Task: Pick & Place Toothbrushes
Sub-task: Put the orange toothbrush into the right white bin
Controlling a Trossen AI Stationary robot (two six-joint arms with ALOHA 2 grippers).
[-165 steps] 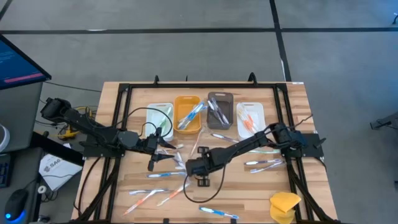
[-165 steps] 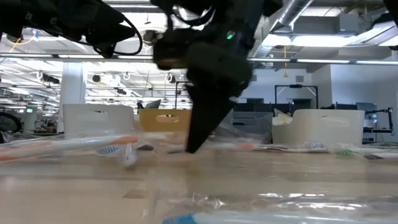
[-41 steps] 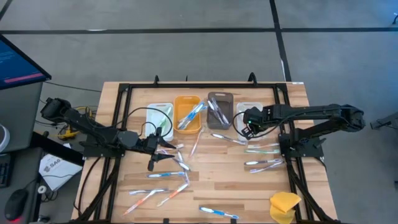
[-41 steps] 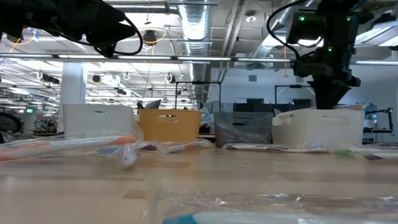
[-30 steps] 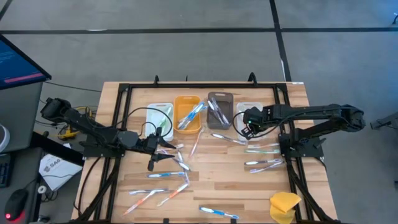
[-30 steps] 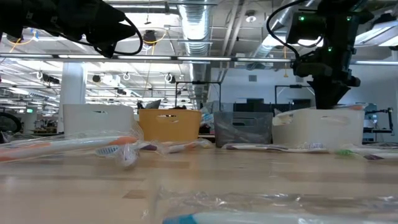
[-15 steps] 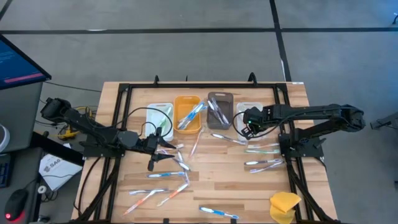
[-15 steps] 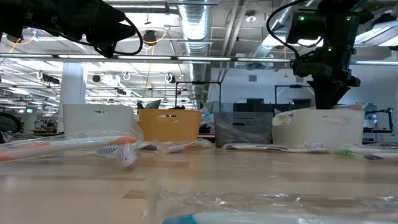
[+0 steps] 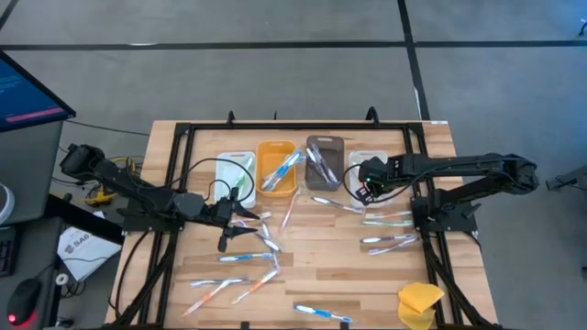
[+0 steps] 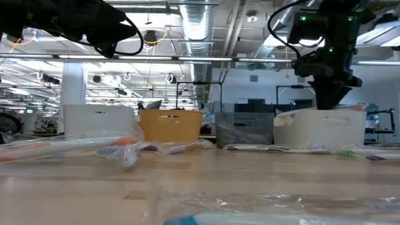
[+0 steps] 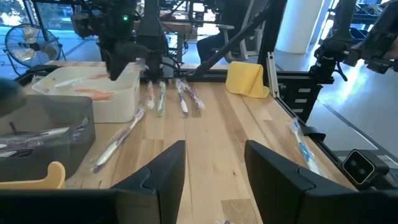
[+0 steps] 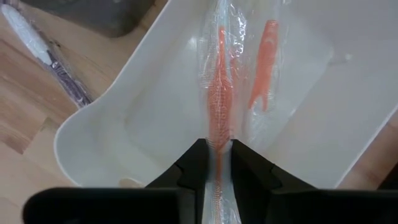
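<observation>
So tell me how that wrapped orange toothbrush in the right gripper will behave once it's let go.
The orange toothbrush looks thin and light. Its glossy clear wrapper is probably slippery, so it should slide from the right gripper into the white bin.

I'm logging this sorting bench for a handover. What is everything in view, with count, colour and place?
Bins: four in a row at the table's far side: white bin, orange bin, grey bin, second white bin.
Toothbrushes: wrapped; some in the bins, many loose on the table; exact count unclear.
Orange toothbrush: one, wrapped, lying into the second white bin, one end between the right hand's fingers.
Yellow cloth: one, near right corner.
Left hand: open, over the table's left-centre.
Right hand: over the second white bin, shut on the orange toothbrush.
</observation>
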